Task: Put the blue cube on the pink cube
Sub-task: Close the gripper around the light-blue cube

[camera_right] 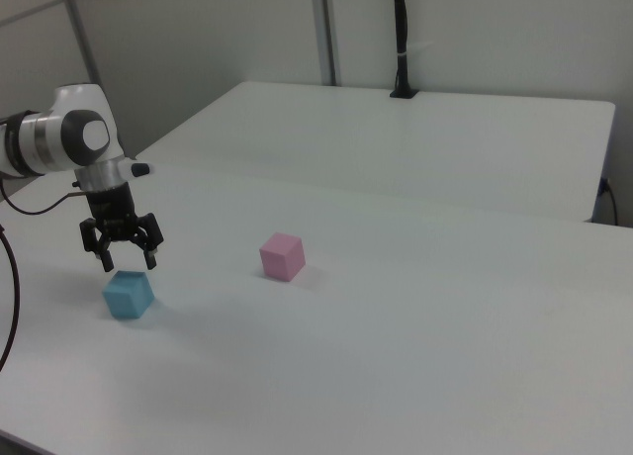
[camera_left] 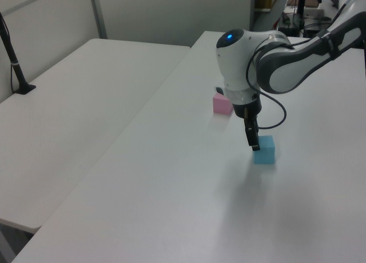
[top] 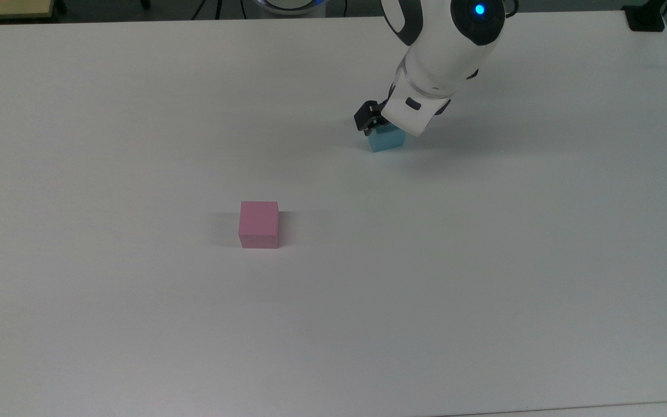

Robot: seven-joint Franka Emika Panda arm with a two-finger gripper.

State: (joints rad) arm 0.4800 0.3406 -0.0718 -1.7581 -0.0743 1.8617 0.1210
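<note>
In the top view the white wrist housing covers the far part of the blue cube (top: 385, 141) and one side of the gripper (top: 390, 128), so just one black finger (top: 366, 121) shows, at the cube's corner on the top view's left. The arm runs off the picture's upper edge there, and off the left view's right edge. In the right view the gripper (camera_right: 124, 258) stands just above the blue cube (camera_right: 128, 294), its two black fingers spread wider than the cube and their tips level with or slightly over its top face; they are apart and clamp nothing. In the left view the fingers line up as one dark bar (camera_left: 251, 140) reaching down to the top edge of the blue cube (camera_left: 264, 150), so the gap between them cannot be read there. The blue cube rests on the white table (top: 136, 324), well apart from the pink cube (top: 259, 224), which sits alone nearer the table's middle. The arm comes in over the table with its wrist turned down, blue light on the top joint, gripper pointing at the blue cube.
</note>
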